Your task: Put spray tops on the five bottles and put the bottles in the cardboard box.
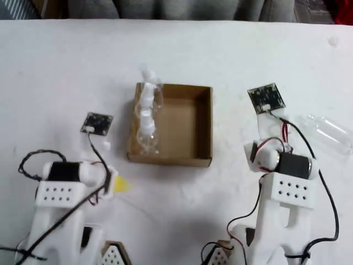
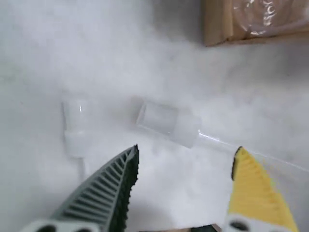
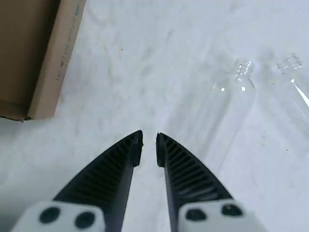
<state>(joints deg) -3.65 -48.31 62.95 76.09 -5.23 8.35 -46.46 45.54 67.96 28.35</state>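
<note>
The cardboard box sits mid-table, and capped clear bottles lie along its left wall. My left gripper is open above the table, one finger grey and one yellow. Just beyond its tips lie two loose white spray tops, one with a thin tube and one farther to the side. My right gripper is shut, its black fingers nearly touching with nothing between them. Ahead of it lie two uncapped clear bottles. One clear bottle shows at the table's right.
The box's corner lies beyond the left gripper, and a box wall lies to one side of the right gripper. Cables run from both arms' bases. White table stretches behind the box.
</note>
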